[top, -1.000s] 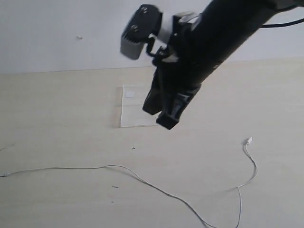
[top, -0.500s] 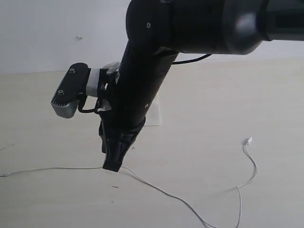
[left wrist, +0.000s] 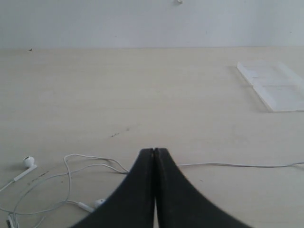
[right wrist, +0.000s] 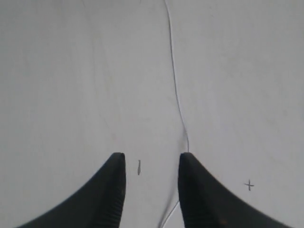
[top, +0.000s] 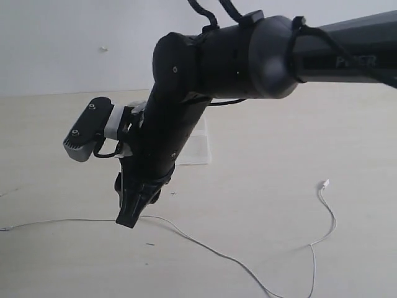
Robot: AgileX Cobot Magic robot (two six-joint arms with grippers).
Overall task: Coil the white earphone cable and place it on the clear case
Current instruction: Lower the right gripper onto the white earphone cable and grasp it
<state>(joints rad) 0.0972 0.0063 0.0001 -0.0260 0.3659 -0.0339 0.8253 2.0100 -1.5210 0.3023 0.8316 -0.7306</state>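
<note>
- The clear case [top: 198, 149] is mostly hidden behind the right arm [top: 186, 105] in the exterior view. Only a strip shows, between 1 and 2 o'clock of the right fingers [top: 129, 211]. The left wrist view shows far more of it [left wrist: 273, 85], lying flat on the bench [left wrist: 142, 95].
- The white earphone cable [top: 211, 249] lies loose on the bench. It runs from 9 o'clock of those fingers toward 4 o'clock, where the frame edge cuts it off. A fork climbs to a small white end [top: 325, 184] at 3 o'clock.
- From outside it is hard to tell whether the right fingers touch the cable. The right wrist view shows them parted and grasping nothing, with the wire [right wrist: 176, 95] passing one tip and showing again in the gap.
- Only the left wrist view shows the earbuds [left wrist: 28, 161] and the left fingers [left wrist: 154, 159], which are clenched together on nothing.
</note>
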